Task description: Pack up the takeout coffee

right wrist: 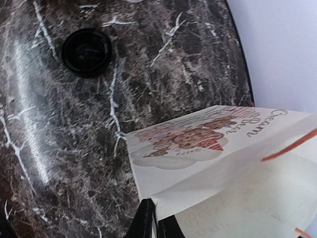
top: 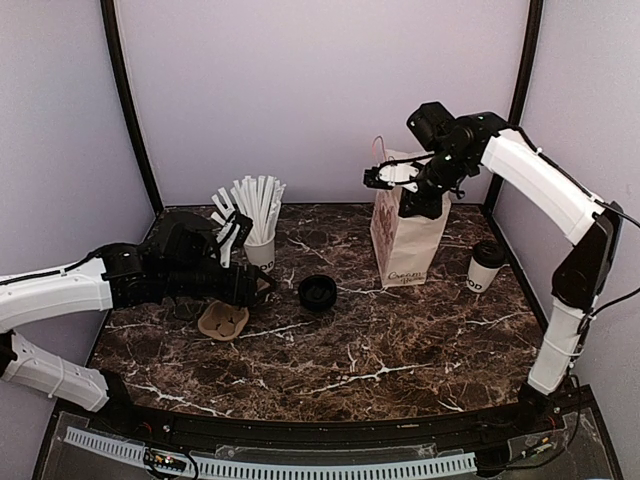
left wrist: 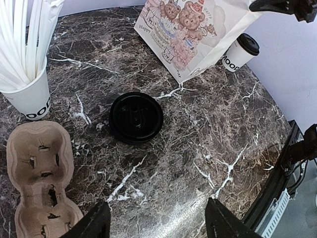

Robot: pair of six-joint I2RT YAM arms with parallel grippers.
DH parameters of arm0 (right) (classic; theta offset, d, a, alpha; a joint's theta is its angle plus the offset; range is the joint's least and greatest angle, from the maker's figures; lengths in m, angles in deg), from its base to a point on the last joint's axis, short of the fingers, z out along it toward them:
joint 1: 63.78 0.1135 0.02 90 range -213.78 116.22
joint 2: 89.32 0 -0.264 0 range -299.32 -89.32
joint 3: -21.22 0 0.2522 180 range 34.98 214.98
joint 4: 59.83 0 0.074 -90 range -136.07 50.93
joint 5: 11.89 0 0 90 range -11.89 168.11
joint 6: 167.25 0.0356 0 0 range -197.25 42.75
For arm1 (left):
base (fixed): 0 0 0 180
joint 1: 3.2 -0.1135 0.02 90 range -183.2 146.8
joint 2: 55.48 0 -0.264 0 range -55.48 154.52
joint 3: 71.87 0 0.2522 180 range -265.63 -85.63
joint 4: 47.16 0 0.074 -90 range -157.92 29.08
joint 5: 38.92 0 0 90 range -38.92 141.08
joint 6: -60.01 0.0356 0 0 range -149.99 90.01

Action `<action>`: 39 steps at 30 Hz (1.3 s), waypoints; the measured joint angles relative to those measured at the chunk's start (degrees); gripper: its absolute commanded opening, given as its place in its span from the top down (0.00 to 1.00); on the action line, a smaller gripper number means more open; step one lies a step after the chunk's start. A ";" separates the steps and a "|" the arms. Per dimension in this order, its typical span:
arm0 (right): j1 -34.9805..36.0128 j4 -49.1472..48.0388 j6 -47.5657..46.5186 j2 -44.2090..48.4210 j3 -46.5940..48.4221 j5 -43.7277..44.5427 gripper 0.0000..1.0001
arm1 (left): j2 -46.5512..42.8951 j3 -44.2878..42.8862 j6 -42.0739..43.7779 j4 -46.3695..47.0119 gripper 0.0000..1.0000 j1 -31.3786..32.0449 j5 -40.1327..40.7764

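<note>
Coffee (top: 487, 265) stands upright on the desk (top: 400, 360) just right of the bag (top: 408, 240), lid on, touched by neither tool. Our right tool (right wrist: 154, 223) is all but closed, its 2 fingers pinching the bag's top rim. Our left tool (left wrist: 157, 224), well left of the bag, gapes wide and holds nothing. We judge the pinch thin: a pull could tear the paper, tip the bag onto the coffee, or slip off and let the mouth fold shut. A loose lid (top: 317, 292) lies left of the bag. We can see into the bag's open mouth, but the coffee's lettering reads only in part.
</note>
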 measured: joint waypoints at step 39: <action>8.48 1.53 -12.50 39.89 -23.91 7.87 0.46 | 8.66 -10.71 10.01 1.68 0.31 -0.11 -1.66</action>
